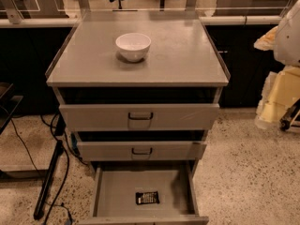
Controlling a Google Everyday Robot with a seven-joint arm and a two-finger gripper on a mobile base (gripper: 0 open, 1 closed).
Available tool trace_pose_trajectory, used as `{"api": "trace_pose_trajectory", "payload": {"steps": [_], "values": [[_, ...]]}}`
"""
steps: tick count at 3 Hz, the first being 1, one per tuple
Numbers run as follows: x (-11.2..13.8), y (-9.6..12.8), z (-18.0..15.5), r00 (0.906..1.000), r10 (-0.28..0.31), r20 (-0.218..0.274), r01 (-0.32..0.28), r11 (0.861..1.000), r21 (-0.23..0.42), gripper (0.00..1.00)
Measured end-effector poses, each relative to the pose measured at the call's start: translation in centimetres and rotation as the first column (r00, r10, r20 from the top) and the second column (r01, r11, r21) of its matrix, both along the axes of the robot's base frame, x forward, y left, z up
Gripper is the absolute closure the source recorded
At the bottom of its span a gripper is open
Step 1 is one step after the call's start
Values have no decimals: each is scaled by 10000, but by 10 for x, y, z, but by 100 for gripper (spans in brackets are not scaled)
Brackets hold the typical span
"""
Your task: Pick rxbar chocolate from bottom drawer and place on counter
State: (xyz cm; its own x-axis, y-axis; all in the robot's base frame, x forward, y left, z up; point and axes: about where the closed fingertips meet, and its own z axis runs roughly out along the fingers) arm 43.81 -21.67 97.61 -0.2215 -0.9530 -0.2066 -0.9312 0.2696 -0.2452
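Note:
The rxbar chocolate (147, 198), a small black-wrapped bar with pale lettering, lies flat near the front middle of the bottom drawer (117, 191). That drawer is pulled wide open at the foot of the grey cabinet. The counter (183, 55) is the cabinet's flat grey top. My gripper is in view in the camera view, open; its pale yellow fingers show at the right edge, just right of the counter.
A white bowl (133, 46) stands on the counter, left of middle. The two upper drawers (139, 116) (141, 151) stand slightly out. A dark stand with cables (47, 182) is on the floor at the left. White and yellow shapes (281, 78) fill the right edge.

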Motion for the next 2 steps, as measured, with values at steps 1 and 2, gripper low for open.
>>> {"api": "trace_pose_trajectory", "payload": {"steps": [1,2], "values": [[0,0,0,10000,0,1,0,10000,0,0],[13,17,-43,9997,-6,-244,11,9998,195,0]]}}
